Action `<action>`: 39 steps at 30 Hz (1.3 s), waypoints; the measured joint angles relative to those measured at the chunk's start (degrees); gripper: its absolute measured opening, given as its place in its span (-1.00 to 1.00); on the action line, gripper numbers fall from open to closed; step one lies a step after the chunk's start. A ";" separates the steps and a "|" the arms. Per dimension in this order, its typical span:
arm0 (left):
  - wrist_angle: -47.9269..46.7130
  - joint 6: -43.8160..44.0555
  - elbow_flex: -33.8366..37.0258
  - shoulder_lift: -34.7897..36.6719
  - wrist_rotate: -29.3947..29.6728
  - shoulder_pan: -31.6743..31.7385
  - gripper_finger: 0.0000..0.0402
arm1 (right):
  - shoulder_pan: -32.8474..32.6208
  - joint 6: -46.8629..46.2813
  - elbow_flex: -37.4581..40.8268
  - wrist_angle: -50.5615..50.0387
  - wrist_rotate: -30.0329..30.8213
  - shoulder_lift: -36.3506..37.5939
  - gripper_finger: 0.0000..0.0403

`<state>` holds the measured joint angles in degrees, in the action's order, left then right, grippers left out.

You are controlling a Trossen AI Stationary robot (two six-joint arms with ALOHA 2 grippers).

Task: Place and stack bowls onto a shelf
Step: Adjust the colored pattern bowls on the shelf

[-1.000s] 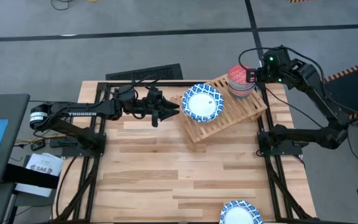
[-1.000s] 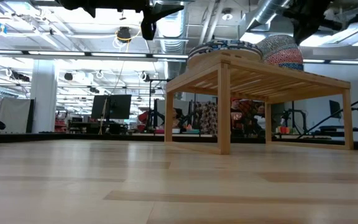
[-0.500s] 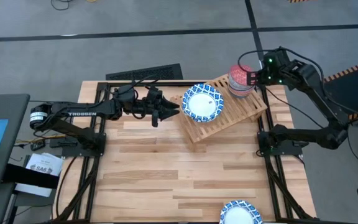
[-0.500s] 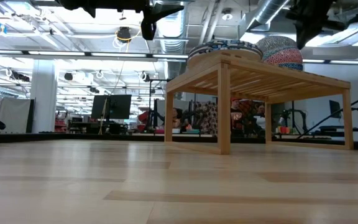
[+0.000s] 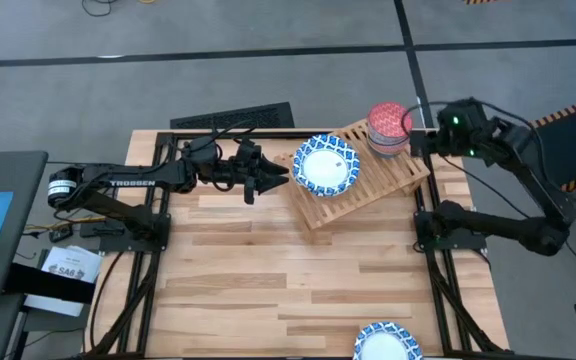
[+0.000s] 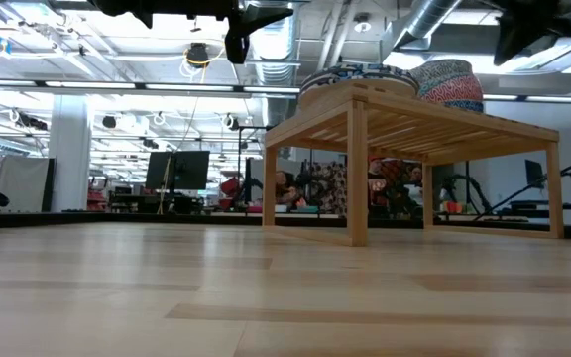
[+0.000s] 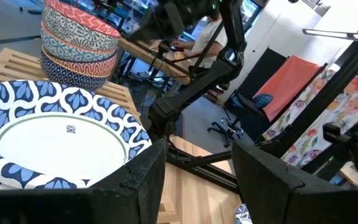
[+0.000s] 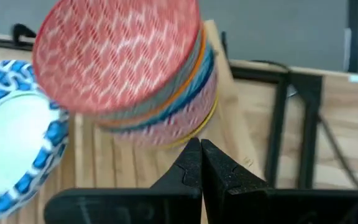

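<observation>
Bowls sit on the shelf (image 5: 360, 172), the slatted wooden rack angled across the far right part of your table (image 5: 268, 270): a wide blue-and-white bowl (image 5: 325, 165) at its left end and a stack of small patterned bowls (image 5: 388, 130) at its far right corner, red one on top. A second blue-and-white bowl (image 5: 386, 343) lies well apart at the table's near edge, right of centre, cut off by the picture's border.

Your high view shows that stray bowl and the whole layout. Your low view looks under the shelf (image 6: 404, 119) and catches only the rims of the wide bowl (image 6: 357, 75) and the stack (image 6: 447, 83) on top, the room's lights and equipment behind. Your left wrist view adds the stack's layers (image 7: 78, 46), orange-red, blue-grey and red bands, just beyond the wide bowl's white centre (image 7: 55, 140). Your right wrist view looks down on the stack (image 8: 126, 68), its bowls sitting slightly askew.

The left gripper (image 5: 276, 180) hovers just left of the wide bowl, its fingers (image 7: 135, 180) parted and holding nothing. The right gripper (image 5: 418, 138) hangs just to the right of the stack, off the shelf's corner, its fingers (image 8: 188, 171) pressed together and clear of the bowls.
</observation>
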<state>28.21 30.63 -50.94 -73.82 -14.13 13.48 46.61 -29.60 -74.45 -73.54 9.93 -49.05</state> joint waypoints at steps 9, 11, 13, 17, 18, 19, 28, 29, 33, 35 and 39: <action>0.02 0.00 0.00 0.00 1.48 0.02 -0.15 | -7.02 -11.27 16.96 16.31 0.60 13.81 -0.92; 0.02 0.00 0.00 0.00 1.55 0.02 -0.15 | -7.99 -12.34 18.69 19.96 2.27 13.94 -0.92; 0.02 0.00 0.00 0.00 1.54 0.02 -0.15 | -8.75 -12.43 19.18 22.14 4.65 13.37 -0.92; 0.02 0.00 0.00 0.00 1.53 -0.01 -0.15 | -9.17 -12.28 19.21 24.32 5.85 12.54 -0.92; 0.02 0.00 0.00 0.00 1.51 -0.01 -0.15 | -9.18 -12.16 19.21 24.12 5.84 12.42 -0.92; 0.02 0.00 0.00 0.00 1.53 0.00 -0.15 | -9.16 -12.16 19.21 24.05 5.84 12.14 -0.92; 0.02 -0.85 0.00 0.00 1.53 0.02 -0.15 | -9.12 -12.42 19.17 19.19 5.64 10.94 -0.92; 0.00 -0.85 0.00 0.00 1.53 0.00 -0.15 | -9.12 -12.42 19.19 18.99 5.56 10.77 -0.92; 0.01 -0.85 0.00 0.00 1.51 0.02 -0.15 | -9.12 -12.45 19.19 20.14 5.44 10.68 -0.92; 0.01 -0.85 0.00 0.00 1.51 0.02 -0.15 | -9.12 -12.57 19.19 21.25 5.19 10.89 -0.92; 0.00 -0.85 0.00 0.00 1.51 0.01 -0.15 | -9.12 -13.55 19.19 21.81 4.97 11.96 -0.92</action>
<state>28.21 29.78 -50.94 -73.82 -12.62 13.49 37.50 -43.14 -55.27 -51.74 14.90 -37.09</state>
